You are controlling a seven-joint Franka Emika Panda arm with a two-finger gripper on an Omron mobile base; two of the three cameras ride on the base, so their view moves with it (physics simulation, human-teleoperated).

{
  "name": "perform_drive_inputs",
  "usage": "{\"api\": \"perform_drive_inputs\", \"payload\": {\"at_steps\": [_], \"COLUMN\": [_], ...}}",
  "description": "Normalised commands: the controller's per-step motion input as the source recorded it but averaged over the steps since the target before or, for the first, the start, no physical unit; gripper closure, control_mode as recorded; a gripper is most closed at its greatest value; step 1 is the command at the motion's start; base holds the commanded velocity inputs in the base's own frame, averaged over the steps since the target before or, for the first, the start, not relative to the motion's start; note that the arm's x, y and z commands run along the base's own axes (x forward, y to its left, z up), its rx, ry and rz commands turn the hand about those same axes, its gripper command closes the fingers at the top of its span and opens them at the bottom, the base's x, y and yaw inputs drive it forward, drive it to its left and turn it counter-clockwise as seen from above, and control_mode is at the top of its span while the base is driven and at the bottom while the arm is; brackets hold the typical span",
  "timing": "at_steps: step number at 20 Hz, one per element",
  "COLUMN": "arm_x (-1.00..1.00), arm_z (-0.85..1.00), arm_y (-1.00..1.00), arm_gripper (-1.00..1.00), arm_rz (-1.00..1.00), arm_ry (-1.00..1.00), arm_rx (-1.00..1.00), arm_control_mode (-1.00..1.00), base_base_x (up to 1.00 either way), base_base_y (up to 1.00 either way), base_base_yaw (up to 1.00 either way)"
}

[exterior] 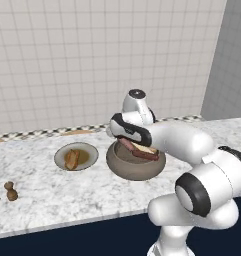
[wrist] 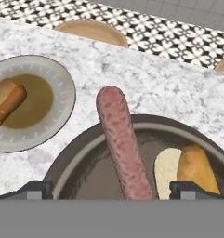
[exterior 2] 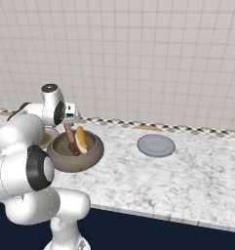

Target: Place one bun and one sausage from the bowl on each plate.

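Directly under the hand, the bowl (wrist: 81,160) is seen on the bench (wrist: 169,88), with the jaws spread fully wide above it and nothing held between them; no point is placed after them, but one dark fingertip (wrist: 32,189) rises at each side of a sausage (wrist: 122,144). That sausage leans against the rim with its far end poking out over it, and a bun (wrist: 190,169) lies just beside it inside the bowl. A pick from the bowl is judged to be in hand: the sausage is framed, so a straight descent and a closing across its width are called for. The bun is seen in the way of the right fingertip. Beyond, the brown-centred plate (wrist: 57,79) already carries a bun (wrist: 6,100) but no sausage. Well apart on the other side, the grey plate (exterior 2: 156,145) is unfilled. Two small brown shakers (exterior: 11,191) stand far off.
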Motion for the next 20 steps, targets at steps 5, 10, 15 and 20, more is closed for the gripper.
{"api": "perform_drive_inputs", "payload": {"at_steps": [5, 10, 15, 20], "arm_x": [0.42, 0.41, 0.02, 0.1], "arm_z": [-0.13, -0.16, -0.34, -0.1], "arm_y": [0.18, 0.0, -0.01, -0.1], "arm_gripper": [-1.0, -1.0, -1.0, -1.0], "arm_rz": [0.0, 0.0, 0.0, 0.0], "arm_ry": [0.04, 0.01, 0.03, 0.0], "arm_rx": [0.0, -0.04, -0.02, 0.0], "arm_control_mode": [-1.0, -1.0, -1.0, -1.0], "base_base_x": [0.0, 0.0, 0.0, 0.0], "base_base_y": [0.0, 0.0, 0.0, 0.0], "base_base_yaw": [0.0, 0.0, 0.0, 0.0]}}
